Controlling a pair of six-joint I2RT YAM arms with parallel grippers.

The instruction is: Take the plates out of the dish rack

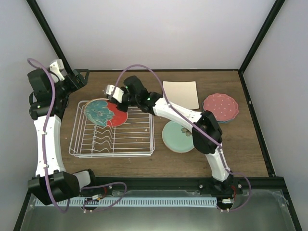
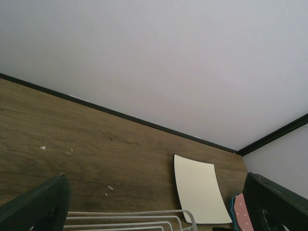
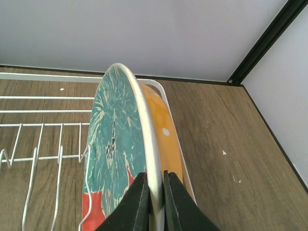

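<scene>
The white wire dish rack stands left of centre. The red-and-teal floral plate stands upright at its far end. My right gripper is shut on that plate's rim; in the right wrist view its fingers pinch the white rim of the floral plate, with the orange dotted plate standing right behind it. My left gripper is open and empty, raised beyond the rack's far left corner. The square cream plate, the pink plate stacked on a teal one, and the mint green plate lie on the table.
The left wrist view shows the rack's far corner, the cream plate and the pink plate's edge. Black frame posts and grey walls close in the table's back and sides.
</scene>
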